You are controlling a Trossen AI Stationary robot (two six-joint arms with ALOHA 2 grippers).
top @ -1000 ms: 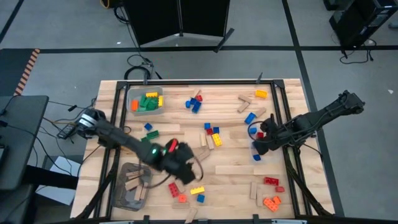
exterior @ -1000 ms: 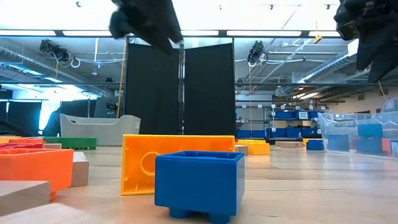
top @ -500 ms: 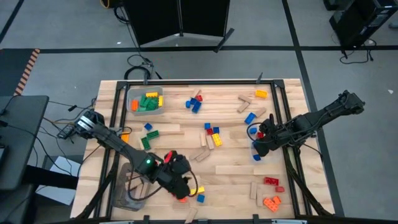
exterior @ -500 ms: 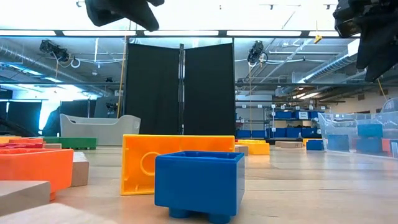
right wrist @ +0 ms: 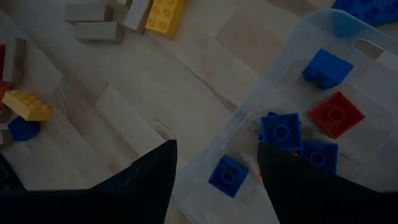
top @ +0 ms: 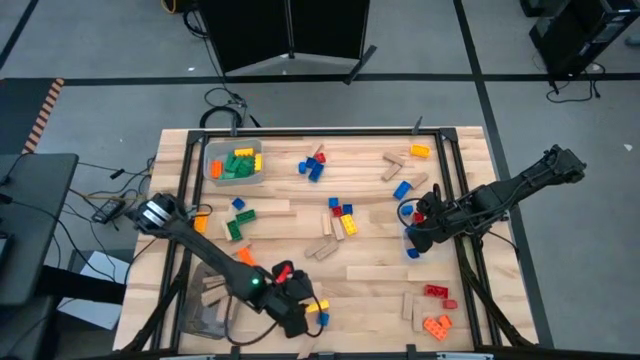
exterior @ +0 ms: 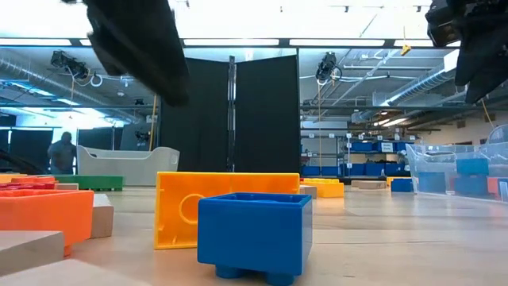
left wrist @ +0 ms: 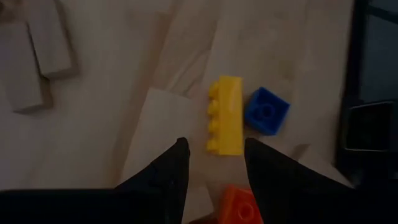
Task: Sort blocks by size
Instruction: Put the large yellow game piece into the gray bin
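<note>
My left gripper (left wrist: 214, 163) hung with its fingers apart and empty over the yellow brick (left wrist: 226, 114) near the table's front edge, a blue cube (left wrist: 266, 111) touching its far side and an orange brick (left wrist: 239, 206) just beside my fingertips. Dropping there, I judged, a finger could land on a neighbour and shove the brick askew. My right gripper (right wrist: 216, 163) waited parted and empty above the clear bin (right wrist: 298, 37) of small blocks.

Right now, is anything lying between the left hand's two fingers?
In the left wrist view, the left hand is open; the near end of the yellow brick shows between its fingertips, an orange brick nearer.
</note>
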